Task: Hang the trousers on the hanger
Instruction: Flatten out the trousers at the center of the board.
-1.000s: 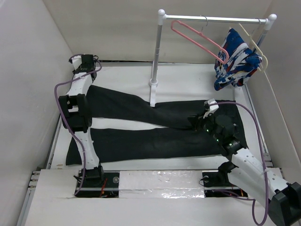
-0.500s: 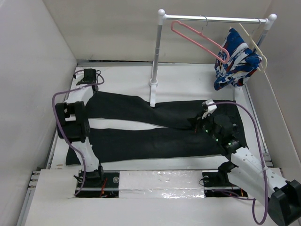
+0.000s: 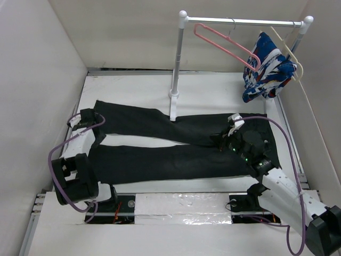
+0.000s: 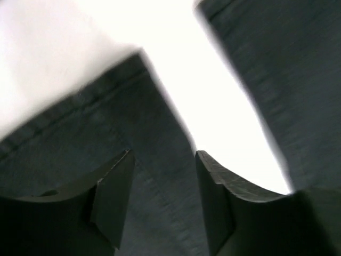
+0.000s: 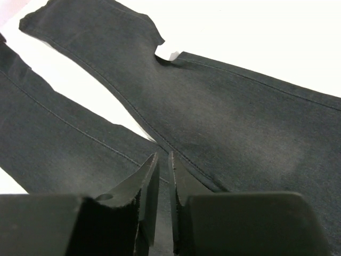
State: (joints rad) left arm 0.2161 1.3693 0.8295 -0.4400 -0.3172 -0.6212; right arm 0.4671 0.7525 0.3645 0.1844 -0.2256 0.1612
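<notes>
nearest, down-left of the rack post (image 3: 175,69), the left gripper (image 4: 163,157) hovers over a leg hem with its fingers spread and nothing between them. down-right of the post, the right gripper (image 5: 163,156) sits well above the crotch seam with its fingers almost pressed together, only a thin slit showing. no fold of cloth is visibly raised there, so it looks shut on nothing (though the tips hide the spot itself).

the trousers (image 3: 160,160) lie flat on the table (image 3: 213,88) in front of the post. the waist is to the post's right, both legs run off to its left, and the farther leg passes just by its foot.

a little lower than the post's top, the hanger (image 3: 224,45) hangs on the rail to the right. a patterned garment (image 3: 266,66) on a cream hanger (image 3: 287,48) hangs farther right again.

the cloth looks soft, limp and not fragile. it will probably sag and trail from any single pinch, and it may slide on so thin a wire. the firmer places to grip seem to be the thick waistband or the stitched hems. taking one end in each gripper should keep the legs together for draping over the hanger's lower bar.
</notes>
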